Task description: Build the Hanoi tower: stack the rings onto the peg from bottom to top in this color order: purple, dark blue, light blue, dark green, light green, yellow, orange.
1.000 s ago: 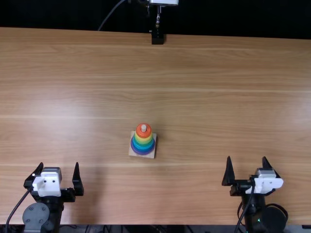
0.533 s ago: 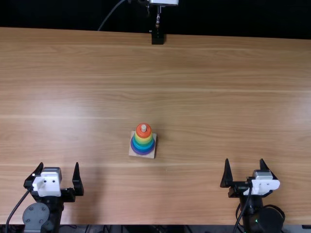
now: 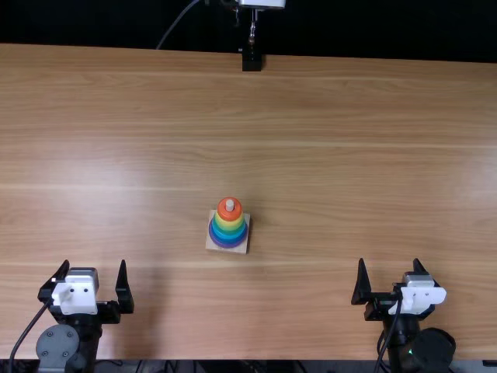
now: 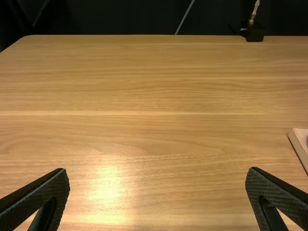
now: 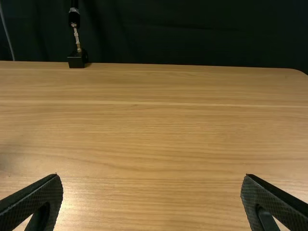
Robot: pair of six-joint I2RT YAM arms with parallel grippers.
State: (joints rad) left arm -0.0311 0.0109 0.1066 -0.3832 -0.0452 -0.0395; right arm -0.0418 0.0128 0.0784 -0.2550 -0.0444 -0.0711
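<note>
one stepped tower of round coloured rings (image 3: 229,231) sits on a square, pale wooden base (image 3: 210,246), just left of the middle of the light brown wooden surface (image 3: 326,163). the wide purple ring (image 3: 227,245) is lowest, then blue rings (image 3: 227,235), green rings (image 3: 230,228), the yellow ring (image 3: 230,222) and the small orange ring (image 3: 222,210), the pale peg tip (image 3: 230,204) poking through. it looks finished, so the step in hand is likely just parking well: no last pat, which could tilt a ring or skid the base. the black left tool (image 3: 94,262) and black right tool (image 3: 389,261) are by the near edge, fingers spread wide, holding nothing. best leave both there, and check the shades of blue and green, hard to tell apart here.
</note>
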